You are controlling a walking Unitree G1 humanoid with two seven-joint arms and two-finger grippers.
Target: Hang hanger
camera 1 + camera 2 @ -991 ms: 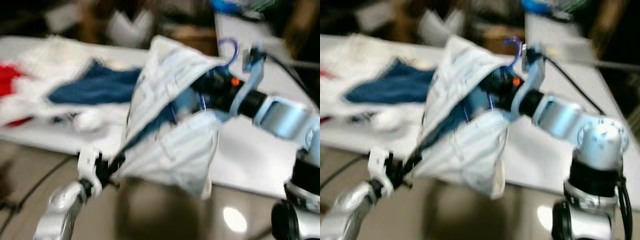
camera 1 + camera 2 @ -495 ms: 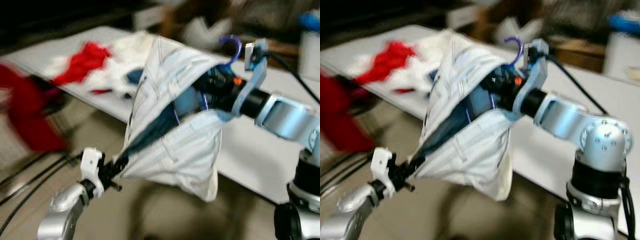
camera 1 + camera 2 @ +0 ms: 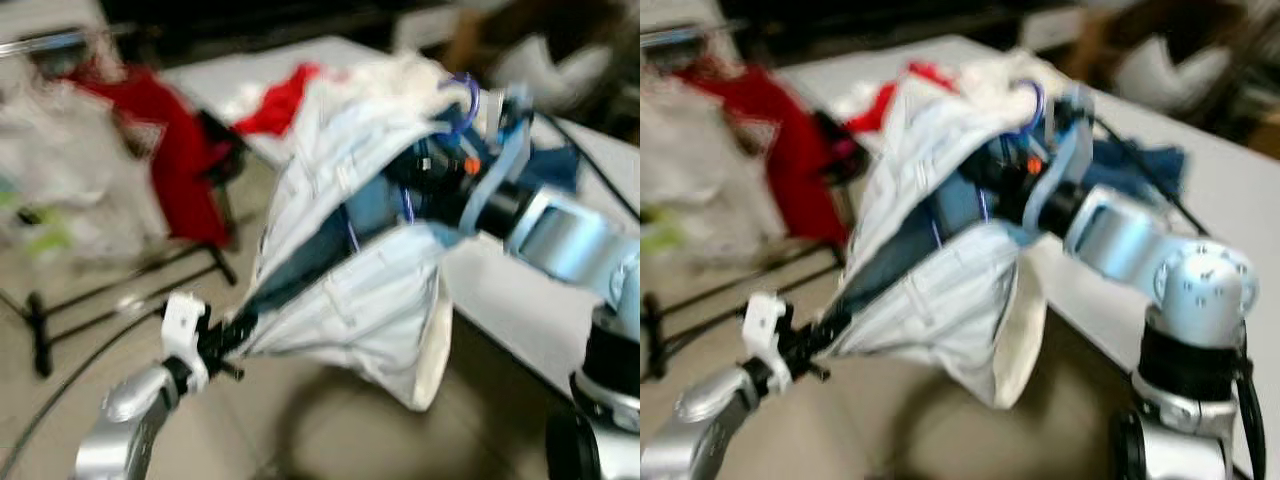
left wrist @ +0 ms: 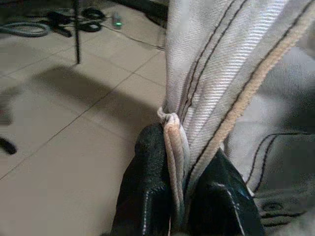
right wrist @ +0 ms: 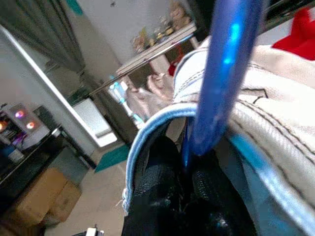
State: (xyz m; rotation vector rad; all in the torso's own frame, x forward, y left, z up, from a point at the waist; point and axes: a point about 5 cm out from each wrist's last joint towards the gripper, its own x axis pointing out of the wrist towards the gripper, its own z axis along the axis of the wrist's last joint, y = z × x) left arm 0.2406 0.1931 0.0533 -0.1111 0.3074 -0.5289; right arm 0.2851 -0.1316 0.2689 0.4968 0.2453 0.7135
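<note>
The blue hanger (image 5: 219, 73) sits inside a pale denim garment (image 3: 350, 300), its hook (image 3: 462, 100) poking out at the top, and the whole thing hangs in the air in front of me, stretched between my two arms above the tiled floor (image 4: 64, 128). My right gripper (image 5: 184, 196) is up at the waist opening of the garment with its fingers clamped together on the hanger's stem just below the hook, the cloth bunched around them. My left gripper (image 4: 179, 196) is lower and to my left, its two black fingers (image 4: 145, 191) pinched tight on a folded hem of the garment, pulling it taut. Behind, blurred, a white table (image 3: 520, 300) carries red and blue clothes, and a clothes rack (image 3: 60, 45) with a red garment (image 3: 170, 140) stands off to my left.
</note>
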